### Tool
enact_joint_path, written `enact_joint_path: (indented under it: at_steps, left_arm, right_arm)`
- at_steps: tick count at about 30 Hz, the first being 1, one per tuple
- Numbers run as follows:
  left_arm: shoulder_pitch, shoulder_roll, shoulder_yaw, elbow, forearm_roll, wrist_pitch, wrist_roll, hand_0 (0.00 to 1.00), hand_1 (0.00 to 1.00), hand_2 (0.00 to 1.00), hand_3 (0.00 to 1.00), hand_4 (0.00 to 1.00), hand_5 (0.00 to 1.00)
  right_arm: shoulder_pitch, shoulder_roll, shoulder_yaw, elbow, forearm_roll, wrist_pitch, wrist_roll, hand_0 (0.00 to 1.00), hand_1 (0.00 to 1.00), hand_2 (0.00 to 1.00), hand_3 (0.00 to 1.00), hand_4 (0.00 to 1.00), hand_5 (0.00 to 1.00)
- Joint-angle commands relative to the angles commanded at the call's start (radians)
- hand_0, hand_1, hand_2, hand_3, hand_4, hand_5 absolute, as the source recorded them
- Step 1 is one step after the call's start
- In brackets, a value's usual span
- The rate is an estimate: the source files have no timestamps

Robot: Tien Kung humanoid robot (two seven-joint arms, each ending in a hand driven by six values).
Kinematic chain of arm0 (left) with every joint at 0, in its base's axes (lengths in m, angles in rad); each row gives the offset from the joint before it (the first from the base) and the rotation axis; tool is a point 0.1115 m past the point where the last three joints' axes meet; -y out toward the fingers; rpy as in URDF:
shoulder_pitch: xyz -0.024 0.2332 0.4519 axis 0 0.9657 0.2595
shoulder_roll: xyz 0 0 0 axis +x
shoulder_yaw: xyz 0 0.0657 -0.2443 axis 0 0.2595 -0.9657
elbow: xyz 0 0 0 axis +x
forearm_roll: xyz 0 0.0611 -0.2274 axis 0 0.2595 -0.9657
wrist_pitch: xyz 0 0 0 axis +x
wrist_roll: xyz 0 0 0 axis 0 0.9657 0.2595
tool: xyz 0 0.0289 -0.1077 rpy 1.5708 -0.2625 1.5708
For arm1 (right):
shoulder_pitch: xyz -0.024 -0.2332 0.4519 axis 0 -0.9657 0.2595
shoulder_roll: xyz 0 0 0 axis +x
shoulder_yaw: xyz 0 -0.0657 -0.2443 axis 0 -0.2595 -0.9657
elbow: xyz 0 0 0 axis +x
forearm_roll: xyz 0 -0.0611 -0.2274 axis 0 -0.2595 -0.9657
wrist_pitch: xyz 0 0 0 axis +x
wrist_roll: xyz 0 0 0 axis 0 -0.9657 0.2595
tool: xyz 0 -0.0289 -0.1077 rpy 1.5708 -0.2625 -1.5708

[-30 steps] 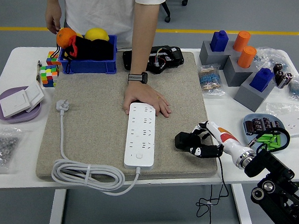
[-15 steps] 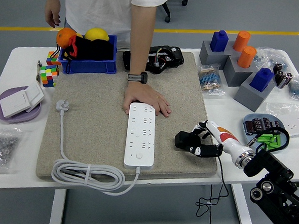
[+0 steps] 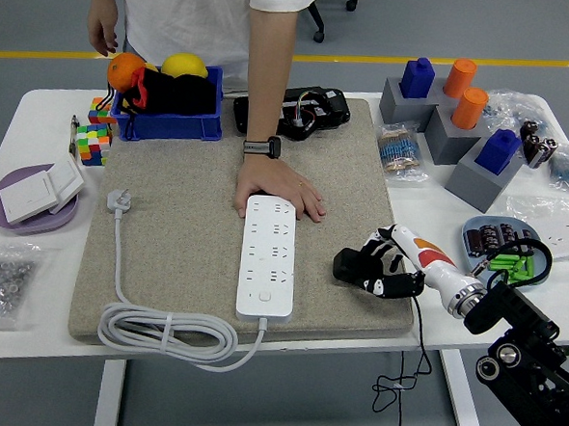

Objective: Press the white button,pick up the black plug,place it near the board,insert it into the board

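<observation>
From my remote seat, the right hand [image 3: 382, 270] is down on the beige mat [image 3: 188, 217] near its lower right corner, fingers curled around the black plug [image 3: 352, 266]. The plug pokes out of the hand's left side, and its thin black cord [image 3: 414, 361] hangs off the tabletop [image 3: 25, 342] edge below the wrist. So it's a closed grasp on the plug, not a loose rest. The left hand isn't in my view at all.

Just left of the plug, apart from it, is the white power strip [image 3: 267, 256], lying lengthwise on the mat with its white button [image 3: 265, 295] at the near end. Its white cable [image 3: 161, 333] coils along the front of the mat and runs up the left side to a white plug [image 3: 119, 201].

A person stands at the far side with one hand [image 3: 281, 190] pressed flat on the mat at the strip's far end, touching it, with a dark watch on that wrist.

Further out: a blue bin [image 3: 169, 124] with fruit at the back left, grey blocks [image 3: 444, 126] with blue and orange pegs at the back right, and a purple plate [image 3: 28, 217] holding white switches on the left.

I can't read any labels or brand text at this resolution.
</observation>
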Motion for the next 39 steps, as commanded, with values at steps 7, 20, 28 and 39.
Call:
enact_joint_path:
  at_steps: [7,20,28,39]
  left_arm:
    - [-0.001,0.0,0.0,0.0,0.0,0.0,0.0,0.81,0.778,0.733,0.783,0.588,0.527]
    - [0.001,0.001,0.0,0.0,-0.001,0.0,0.001,0.81,0.777,0.733,0.783,0.588,0.527]
    - [-0.003,0.004,0.007,0.0,-0.004,0.0,0.001,0.81,0.777,0.733,0.783,0.588,0.528]
    - [0.001,0.01,0.003,0.0,0.003,0.0,0.005,0.81,0.777,0.733,0.783,0.589,0.528]
  right_arm:
    - [-0.001,0.001,-0.002,0.003,0.018,-0.036,0.049,0.277,0.324,0.274,0.46,0.827,0.002]
    - [-0.006,-0.009,0.01,0.085,0.036,-0.059,0.069,0.256,0.301,0.256,0.441,0.805,0.002]
    - [0.0,-0.021,-0.037,0.21,0.024,-0.042,0.026,0.251,0.294,0.252,0.445,0.801,0.002]
    - [0.073,-0.029,-0.17,0.233,-0.024,-0.027,-0.032,0.247,0.293,0.251,0.448,0.799,0.002]
